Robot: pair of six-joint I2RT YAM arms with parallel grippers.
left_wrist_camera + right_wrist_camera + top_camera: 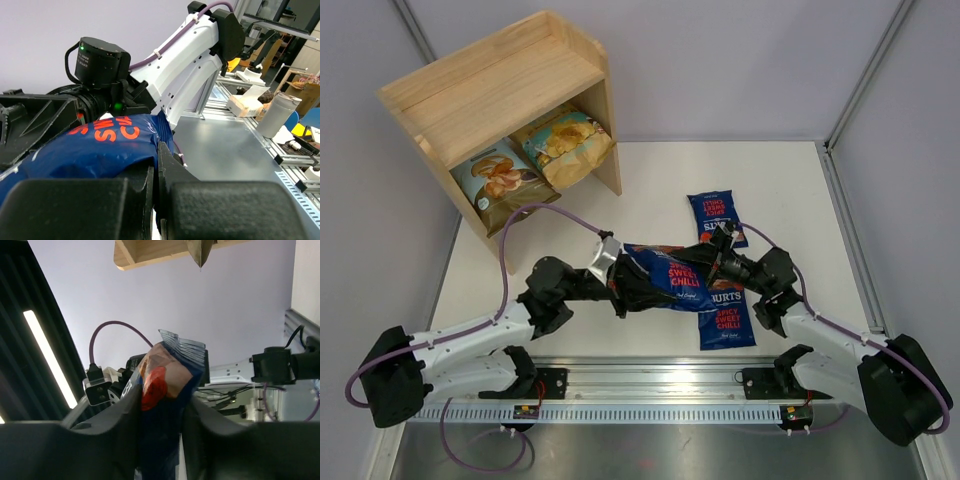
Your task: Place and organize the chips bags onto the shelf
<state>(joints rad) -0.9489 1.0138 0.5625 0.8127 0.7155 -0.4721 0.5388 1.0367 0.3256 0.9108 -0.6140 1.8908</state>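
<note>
Left claw point(617, 283) is clamped tight on one end of a glossy dark blue chilli chips bag point(665, 275). The right claw point(718, 262) is pinching the other end, so the bag hangs over the white counter point(660, 180) toward its near edge.

Two of five look done: the big pale blue-olive bag point(500, 180) and the big tan-yellow bag point(565, 145) are on the lower tier of the light wooden shelf point(490, 85) in the far left corner.

Three dark blues are left, I'd say: the held one, a second flat bag point(717, 215) and a third flat bag point(725, 318).
</note>
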